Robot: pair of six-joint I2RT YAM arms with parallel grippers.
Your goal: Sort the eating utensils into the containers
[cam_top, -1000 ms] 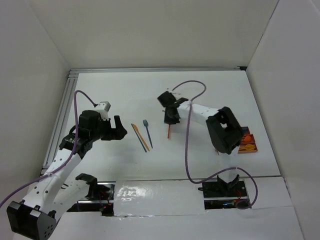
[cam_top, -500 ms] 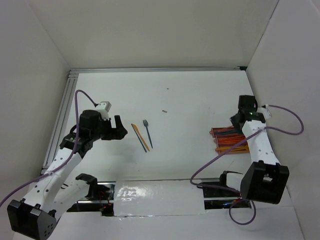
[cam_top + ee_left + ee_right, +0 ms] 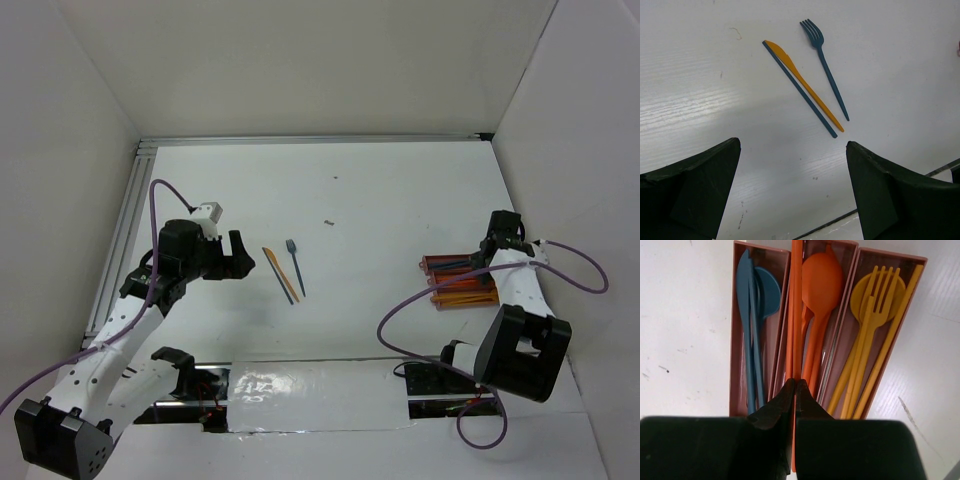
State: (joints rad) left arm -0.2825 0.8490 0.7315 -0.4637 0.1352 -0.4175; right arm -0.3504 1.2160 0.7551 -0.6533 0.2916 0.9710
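Observation:
A reddish-brown tray [image 3: 427, 266] of three troughs lies at the right. In the right wrist view the tray [image 3: 733, 365] holds blue utensils [image 3: 750, 315] in its left trough, an orange spoon [image 3: 821, 280] in the middle one and a yellow-orange fork [image 3: 875, 295] in the right one. My right gripper [image 3: 795, 382] is shut on an orange stick [image 3: 797, 300] that lies lengthwise over the middle trough; it also shows in the top view [image 3: 480, 260]. An orange knife [image 3: 790, 65], a blue stick [image 3: 826, 123] and a blue fork [image 3: 830, 77] lie on the table ahead of my open, empty left gripper [image 3: 792, 145], which shows in the top view too [image 3: 240, 255].
White walls close the table at the left, back and right. A metal rail [image 3: 120, 240] runs along the left edge. Two small dark specks [image 3: 328, 221] lie mid-table. A purple cable [image 3: 400, 310] loops beside the tray.
My right arm has swung from the table's middle to the right with the orange stick and now sits over the tray. The left arm and the three loose utensils have not moved.

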